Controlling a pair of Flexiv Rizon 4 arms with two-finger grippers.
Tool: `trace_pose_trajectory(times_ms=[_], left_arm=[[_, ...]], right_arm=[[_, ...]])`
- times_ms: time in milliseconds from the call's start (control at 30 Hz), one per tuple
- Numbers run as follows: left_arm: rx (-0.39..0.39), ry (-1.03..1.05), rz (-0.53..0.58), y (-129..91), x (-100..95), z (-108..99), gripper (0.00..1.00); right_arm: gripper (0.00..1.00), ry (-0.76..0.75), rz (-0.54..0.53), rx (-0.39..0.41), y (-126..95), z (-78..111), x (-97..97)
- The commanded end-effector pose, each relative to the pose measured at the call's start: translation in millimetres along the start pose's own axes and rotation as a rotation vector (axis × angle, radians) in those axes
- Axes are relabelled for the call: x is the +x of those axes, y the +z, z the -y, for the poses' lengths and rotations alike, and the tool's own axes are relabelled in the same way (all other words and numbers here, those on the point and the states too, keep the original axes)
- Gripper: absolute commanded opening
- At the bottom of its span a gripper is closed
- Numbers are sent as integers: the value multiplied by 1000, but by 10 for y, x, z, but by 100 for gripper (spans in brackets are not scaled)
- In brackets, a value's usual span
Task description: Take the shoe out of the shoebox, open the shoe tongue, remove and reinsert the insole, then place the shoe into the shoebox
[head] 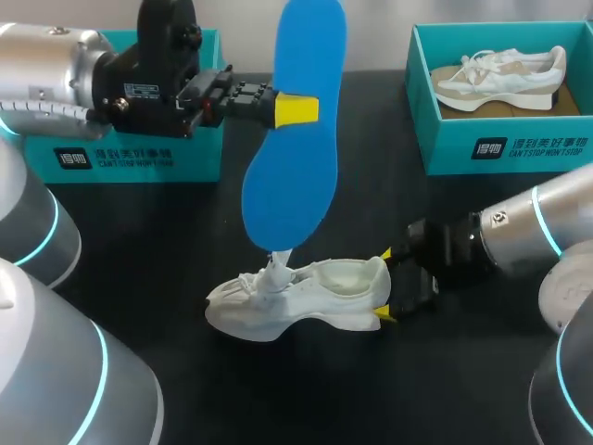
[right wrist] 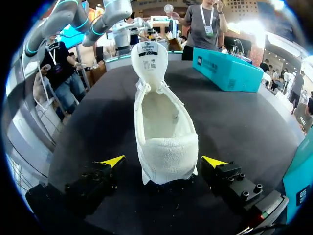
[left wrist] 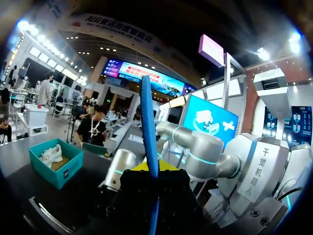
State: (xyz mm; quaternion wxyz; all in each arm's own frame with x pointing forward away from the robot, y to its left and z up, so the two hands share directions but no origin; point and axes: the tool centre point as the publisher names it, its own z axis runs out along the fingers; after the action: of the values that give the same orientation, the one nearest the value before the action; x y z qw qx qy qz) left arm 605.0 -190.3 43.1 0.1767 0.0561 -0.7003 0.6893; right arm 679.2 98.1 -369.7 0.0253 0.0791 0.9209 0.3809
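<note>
My left gripper [head: 295, 109] pinches the insole [head: 292, 185], upper centre; my right gripper [head: 384, 286] gapes loosely around the shoe [head: 278, 311], so reinsertion could shove it away

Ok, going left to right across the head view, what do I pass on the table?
Teal cardboard shoebox at the left → flat blue foam insole pinched upright by the left gripper → right gripper, open around the heel of the white sneaker → second teal shoebox holding another white sneaker.
</note>
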Motion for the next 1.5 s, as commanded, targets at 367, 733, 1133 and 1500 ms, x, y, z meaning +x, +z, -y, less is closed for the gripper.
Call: trace_pose_trajectory(times_ms=[367,733,1133,1500], left_arm=[[-2,0,0,-2,-2,3,0],[-2,0,0,-2,-2,3,0],[-2,0,0,-2,-2,3,0],[-2,0,0,-2,-2,3,0]], right_arm=[[100,12,39,787,-170,-221,-43],[100,15,42,922,-156,-354,-22],[100,18,42,975,-123,-414,11],[100,23,45,959,-108,-397,18]])
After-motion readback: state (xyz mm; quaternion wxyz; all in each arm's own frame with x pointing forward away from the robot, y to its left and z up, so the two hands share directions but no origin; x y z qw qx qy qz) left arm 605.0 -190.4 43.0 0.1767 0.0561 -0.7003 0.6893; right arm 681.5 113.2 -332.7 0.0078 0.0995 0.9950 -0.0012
